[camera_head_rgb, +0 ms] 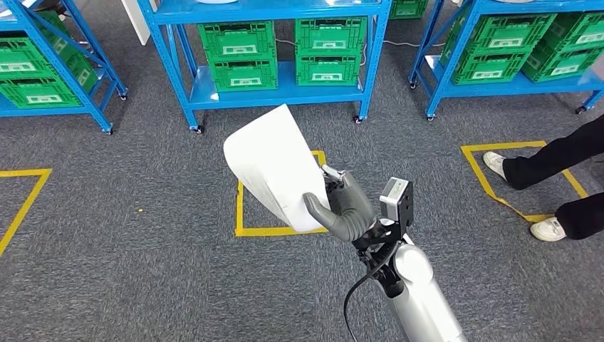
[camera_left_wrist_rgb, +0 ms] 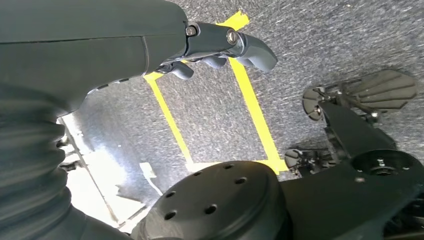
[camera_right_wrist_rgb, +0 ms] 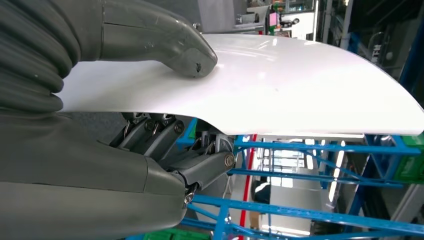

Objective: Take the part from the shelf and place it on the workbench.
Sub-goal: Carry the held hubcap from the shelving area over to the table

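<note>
A: Starting at the left of the head view, we log a blue shelf unit [camera_head_rgb: 53,57] loaded with green crates [camera_head_rgb: 32,78], and a yellow tape outline [camera_head_rgb: 21,199] on the grey carpet [camera_head_rgb: 128,242].

B: The left hand [camera_left_wrist_rgb: 220,47]: we see it in its own wrist view, hanging over the carpet. Its fingers [camera_left_wrist_rgb: 252,47] are loosely curled and apart, with nothing between them. Dark parts below it we leave out.

A: Agreed. Centre of the head view: a second blue shelf [camera_head_rgb: 274,89] with more green crates [camera_head_rgb: 327,50] on its lower tier, standing well behind the robot's arm.

B: The part [camera_head_rgb: 274,167] is a white curved panel, held up in the air above a yellow floor square [camera_head_rgb: 242,214], tilted, its broad face towards the camera. It touches no shelf.

A: We record the right hand [camera_head_rgb: 345,206] clamped on the panel's lower right edge. The silver right arm [camera_head_rgb: 420,292] rises from the bottom of the frame, wrist bent back towards the panel. In the right wrist view the thumb [camera_right_wrist_rgb: 185,47] presses one face of the panel [camera_right_wrist_rgb: 300,85] and the fingers [camera_right_wrist_rgb: 200,167] wrap under the opposite face.

B: Far right: a third blue shelf [camera_head_rgb: 498,82] with crates, another yellow square [camera_head_rgb: 491,178], and a person's dark trouser legs [camera_head_rgb: 563,157] and white shoes [camera_head_rgb: 548,228] standing partly on that tape.
</note>
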Robot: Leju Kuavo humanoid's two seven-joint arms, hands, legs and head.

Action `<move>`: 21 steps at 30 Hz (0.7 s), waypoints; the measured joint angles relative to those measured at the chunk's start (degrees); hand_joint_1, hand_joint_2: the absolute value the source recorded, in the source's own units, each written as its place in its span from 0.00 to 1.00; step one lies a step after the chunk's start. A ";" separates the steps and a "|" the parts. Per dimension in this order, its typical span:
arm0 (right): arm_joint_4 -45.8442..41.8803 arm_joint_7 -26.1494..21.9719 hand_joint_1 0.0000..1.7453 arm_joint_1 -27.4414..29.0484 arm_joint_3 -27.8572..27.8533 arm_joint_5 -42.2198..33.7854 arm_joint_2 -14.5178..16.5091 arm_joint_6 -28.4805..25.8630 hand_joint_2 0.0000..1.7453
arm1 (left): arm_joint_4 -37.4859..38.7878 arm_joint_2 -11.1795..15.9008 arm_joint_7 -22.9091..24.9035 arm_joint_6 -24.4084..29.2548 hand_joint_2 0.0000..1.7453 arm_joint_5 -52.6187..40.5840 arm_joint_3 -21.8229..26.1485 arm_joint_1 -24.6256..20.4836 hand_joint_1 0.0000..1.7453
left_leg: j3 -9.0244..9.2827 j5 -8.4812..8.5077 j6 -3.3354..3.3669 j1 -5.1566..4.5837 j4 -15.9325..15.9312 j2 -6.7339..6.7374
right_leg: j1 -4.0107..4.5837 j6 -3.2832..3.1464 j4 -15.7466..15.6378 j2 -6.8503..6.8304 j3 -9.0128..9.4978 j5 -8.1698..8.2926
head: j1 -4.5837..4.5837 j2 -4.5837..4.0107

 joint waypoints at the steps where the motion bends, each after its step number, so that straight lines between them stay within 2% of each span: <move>1: 0.01 -0.11 1.00 -0.08 0.01 -0.07 0.01 -0.03 1.00 | 0.01 0.02 -0.02 0.00 1.00 0.00 0.08 0.02 0.00 | -0.01 0.59 -0.43 0.02 -0.26 0.01 | 0.14 -0.41 -0.65 0.05 -0.08 0.12 | -0.02 0.00; 2: 0.03 -0.16 1.00 -0.14 0.01 -0.08 -0.01 -0.10 1.00 | 0.01 0.07 -0.04 0.00 1.00 -0.01 0.14 0.07 0.00 | -0.07 0.90 -0.84 0.14 -0.43 0.00 | 0.11 -0.91 -0.68 -0.03 -0.60 0.71 | -0.01 0.00; 3: 0.04 -0.17 1.00 -0.21 0.02 -0.06 0.00 -0.18 1.00 | 0.02 0.10 -0.06 0.00 1.00 -0.01 0.16 0.15 0.00 | -0.40 0.22 -1.20 0.23 -0.14 -0.03 | 0.05 -1.45 -0.79 -0.12 -1.13 1.36 | -0.04 0.00; 4: 0.04 -0.16 1.00 -0.23 0.02 -0.12 0.01 -0.19 1.00 | 0.03 0.12 -0.04 0.00 1.00 -0.03 0.18 0.23 0.00 | -0.94 -1.62 -1.50 0.30 0.97 -0.09 | -0.04 -1.98 -0.95 -0.23 -1.77 2.13 | -0.04 0.00; 5: 0.05 -0.14 1.00 -0.24 0.03 -0.26 0.02 -0.15 1.00 | 0.05 0.12 -0.03 0.00 1.00 -0.05 0.19 0.27 0.00 | -1.65 -4.59 -1.73 0.38 3.32 -0.12 | -0.12 -2.35 -1.03 -0.32 -2.56 2.95 | -0.06 0.00; 6: 0.06 -0.10 1.00 -0.22 0.03 -0.42 0.02 -0.05 1.00 | 0.07 0.10 0.00 0.00 1.00 -0.07 0.20 0.25 0.00 | -2.43 -7.99 -1.92 0.37 6.73 -0.15 | -0.09 -2.56 -1.00 -0.34 -3.51 3.76 | -0.08 0.00; 7: 0.09 -0.06 1.00 -0.18 0.03 -0.59 0.02 0.05 1.00 | 0.08 0.08 0.02 0.00 1.00 -0.08 0.20 0.20 0.00 | -3.05 -10.61 -2.08 0.39 10.59 -0.16 | -0.05 -2.63 -0.92 -0.33 -4.44 4.53 | -0.08 0.00; 8: 0.14 -0.03 1.00 -0.11 0.03 -0.70 0.00 0.13 1.00 | 0.09 0.08 0.00 0.00 1.00 -0.09 0.20 0.14 0.00 | -3.27 -11.73 -2.17 0.40 14.09 -0.16 | -0.01 -2.56 -0.78 -0.21 -5.49 5.32 | -0.08 0.00; 9: 0.22 -0.01 1.00 -0.03 0.03 -0.78 -0.02 0.19 1.00 | 0.08 0.08 -0.07 0.00 1.00 -0.09 0.21 0.08 0.00 | -2.91 -11.22 -2.16 0.39 16.27 -0.19 | 0.03 -2.44 -0.63 -0.02 -6.54 6.00 | -0.09 0.00; 10: 0.32 -0.01 1.00 0.06 0.03 -0.95 -0.05 0.33 1.00 | 0.08 0.09 -0.27 0.00 1.00 -0.09 0.22 0.05 0.00 | -1.78 -9.56 -2.05 0.39 16.63 -0.26 | 0.05 -2.27 -0.45 0.25 -7.56 6.63 | -0.09 0.00; 11: 0.43 -0.02 1.00 0.13 0.03 -1.16 -0.08 0.54 1.00 | 0.07 0.10 -0.54 0.00 1.00 -0.14 0.23 0.02 0.00 | 0.41 -7.75 -1.79 0.38 14.90 -0.63 | 0.06 -2.05 -0.26 0.61 -8.63 7.30 | -0.10 0.00; 12: 0.50 -0.02 1.00 0.16 0.03 -1.40 -0.10 0.76 1.00 | 0.03 0.17 -0.82 0.00 1.00 -0.23 0.25 -0.01 0.00 | 3.50 -7.14 -1.40 0.37 11.38 -1.60 | 0.05 -1.82 -0.08 0.90 -9.49 7.87 | -0.09 0.00; 13: 0.56 -0.02 1.00 0.13 0.03 -1.61 -0.11 0.97 1.00 | 0.01 0.20 -1.06 0.00 1.00 -0.34 0.26 -0.02 0.00 | 7.06 -7.69 -1.02 0.35 6.73 -2.63 | 0.11 -1.57 0.16 1.23 -10.16 8.43 | -0.08 0.00; 14: 0.58 -0.03 1.00 0.06 0.03 -1.71 -0.11 1.09 1.00 | -0.01 0.21 -1.17 0.00 1.00 -0.44 0.26 -0.04 0.00 | 9.97 -9.01 -0.72 0.28 2.56 -3.48 | 0.15 -1.30 0.36 1.59 -10.61 8.98 | -0.06 0.00; 15: 0.60 -0.03 1.00 -0.02 0.03 -1.73 -0.11 1.13 1.00 | -0.02 0.21 -1.22 0.00 1.00 -0.51 0.26 -0.06 0.00 | 11.81 -10.39 -0.49 0.18 -0.32 -3.88 | 0.18 -1.00 0.42 1.97 -10.84 9.47 | -0.05 0.00; 16: 0.62 -0.03 1.00 -0.08 0.03 -1.73 -0.12 1.14 1.00 | -0.01 0.14 -1.25 0.00 1.00 -0.52 0.26 -0.07 0.00 | 12.56 -10.99 -0.29 0.07 -1.80 -3.53 | 0.23 -0.64 0.37 2.47 -10.99 10.00 | -0.05 0.00; 18: 0.71 -0.01 1.00 -0.08 0.03 -1.70 -0.16 1.15 1.00 | 0.02 -0.04 -1.25 0.00 1.00 -0.53 0.26 -0.11 0.00 | 12.18 -10.48 0.48 0.24 -2.07 -2.13 | 0.15 0.05 0.55 3.03 -11.53 10.41 | -0.01 0.00; 19: 0.77 -0.01 1.00 -0.07 0.03 -1.69 -0.19 1.15 1.00 | 0.02 -0.09 -1.22 0.00 1.00 -0.54 0.26 -0.12 0.00 | 11.96 -10.02 0.95 0.38 -2.11 -1.40 | 0.11 0.40 1.85 2.74 -12.26 9.44 | 0.08 0.00; 21: 0.84 -0.01 1.00 -0.02 0.04 -1.68 -0.21 1.11 1.00 | 0.01 -0.09 -1.10 0.00 1.00 -0.61 0.26 -0.11 0.00 | 11.23 -9.17 1.51 0.45 -2.07 -0.05 | -0.03 1.03 8.05 1.45 -14.88 5.27 | 0.29 0.00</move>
